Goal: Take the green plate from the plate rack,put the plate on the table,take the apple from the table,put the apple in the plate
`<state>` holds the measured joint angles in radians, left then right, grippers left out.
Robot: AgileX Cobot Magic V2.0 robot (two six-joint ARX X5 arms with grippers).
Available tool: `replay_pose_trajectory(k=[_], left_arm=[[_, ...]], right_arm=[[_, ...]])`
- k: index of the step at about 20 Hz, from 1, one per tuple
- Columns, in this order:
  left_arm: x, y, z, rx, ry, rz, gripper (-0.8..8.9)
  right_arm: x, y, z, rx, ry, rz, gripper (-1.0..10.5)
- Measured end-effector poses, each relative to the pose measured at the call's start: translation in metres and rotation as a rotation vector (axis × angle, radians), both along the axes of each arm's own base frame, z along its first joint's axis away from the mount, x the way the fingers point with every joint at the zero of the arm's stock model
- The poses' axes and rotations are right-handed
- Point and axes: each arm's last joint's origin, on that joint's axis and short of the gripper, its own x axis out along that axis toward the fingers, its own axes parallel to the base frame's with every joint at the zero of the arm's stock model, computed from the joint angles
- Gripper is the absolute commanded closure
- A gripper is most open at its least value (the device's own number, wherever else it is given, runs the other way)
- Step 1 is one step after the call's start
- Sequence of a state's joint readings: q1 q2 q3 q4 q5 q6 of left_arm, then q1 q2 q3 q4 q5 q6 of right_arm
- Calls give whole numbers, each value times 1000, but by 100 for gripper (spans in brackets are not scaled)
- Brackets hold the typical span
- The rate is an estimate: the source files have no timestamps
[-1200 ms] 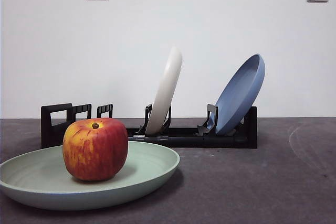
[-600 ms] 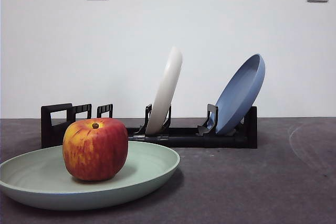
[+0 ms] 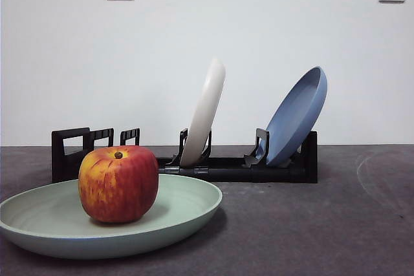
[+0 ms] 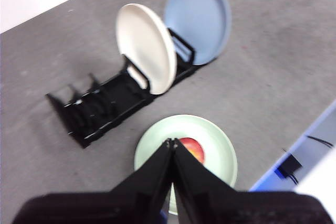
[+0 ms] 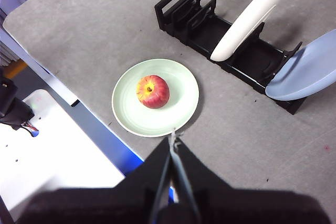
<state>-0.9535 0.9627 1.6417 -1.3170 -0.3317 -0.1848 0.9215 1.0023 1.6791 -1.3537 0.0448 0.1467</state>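
On the dark grey bench (image 3: 310, 224), blocky red apple (image 3: 118, 184) sits inside pale mint-green plate (image 3: 187, 208); left gripper (image 4: 171, 142) and right gripper (image 5: 173, 136) high above, jaws clenched empty.

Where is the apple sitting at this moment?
The apple rests upright inside the green plate, low on the left of the front view, in front of the plate rack with no fingers near it.

Dark grey table (image 3: 310, 224): green plate (image 3: 181, 214), plate rack (image 3: 233, 169) resting flat.
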Motion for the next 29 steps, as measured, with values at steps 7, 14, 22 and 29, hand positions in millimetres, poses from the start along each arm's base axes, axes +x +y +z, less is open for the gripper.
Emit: replay_pose_trajectory(k=[7,14,22,29], left_arm=[[28,32,2,-369,-184,359,817],[53,47,-123,-527,-428,206,817],[32,67,-255,-409,-537,312,817],[31,69,-293,-317,-544,324,817]], right_arm=[[1,1,0,-3,2,0,958],[3,4,-1,-10,8,0,958],[4,5,-1,-13,10,0,958],[4,5,-2,-14,10,0,958]])
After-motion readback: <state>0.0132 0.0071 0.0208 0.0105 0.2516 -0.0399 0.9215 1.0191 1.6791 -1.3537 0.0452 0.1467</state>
